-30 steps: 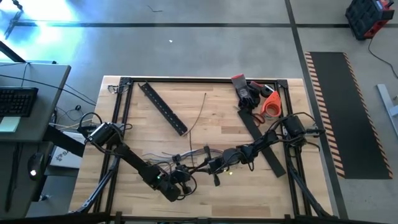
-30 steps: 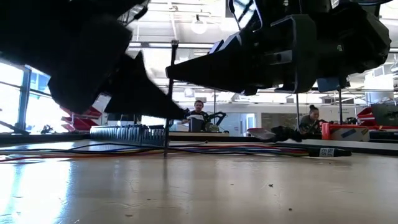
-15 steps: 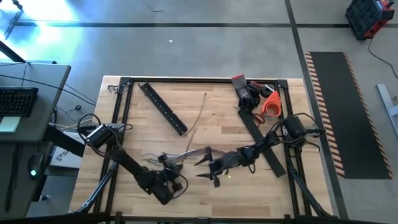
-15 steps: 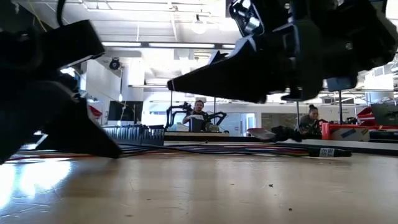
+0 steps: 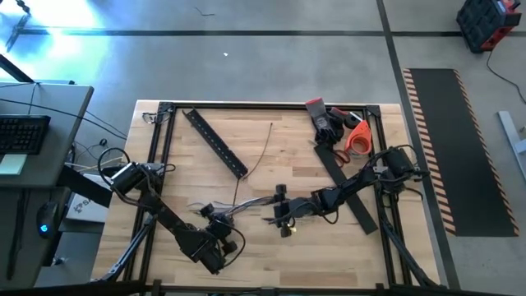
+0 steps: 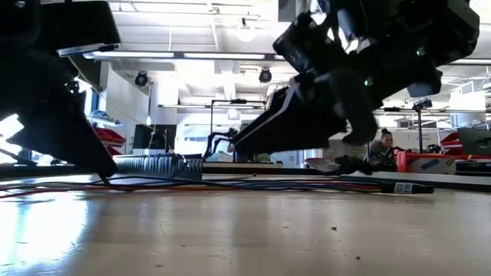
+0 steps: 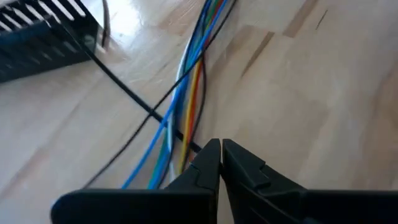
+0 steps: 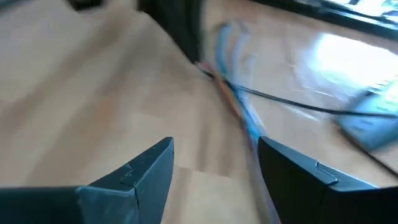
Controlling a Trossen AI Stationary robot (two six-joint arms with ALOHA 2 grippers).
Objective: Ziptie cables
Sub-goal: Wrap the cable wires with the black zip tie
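Note:
The cables [image 5: 246, 203] lie as a flat bundle of thin coloured wires on the wooden table, also visible in the left wrist view [image 7: 186, 93] and the low view [image 6: 291, 184]. My left gripper [image 5: 209, 216] is at the bundle's left end, shut, with its tips down at the table [image 6: 107, 173]. A thin black zip tie [image 7: 134, 99] runs from those tips across the wires. My right gripper [image 5: 282, 210] hovers open above the bundle's right end [image 8: 216, 144], and the wires [image 8: 239, 109] lie ahead of its fingers, untouched. My left gripper is shut where the zip tie's near end [image 7: 194, 145] runs in under its fingertips [image 7: 211, 155]. The fingers slant down toward the table and hide the contact, so I cannot tell how much of the strap they hold. The strap lies low over the wires.
A black perforated bar [image 5: 215, 144] lies at the far left and a second black bar [image 5: 345, 185] under my right arm. Orange-handled scissors and a roll [image 5: 355, 138] sit at the far right beside a red and black tool [image 5: 325, 119]. A loose thin wire [image 5: 259, 156] lies mid-table.
My right gripper has opened, let go and turned about its axis above the bundle. My left gripper, still shut, has drawn toward the table's left edge. The zip tie that stood upright between the two grippers now lies low along the table.

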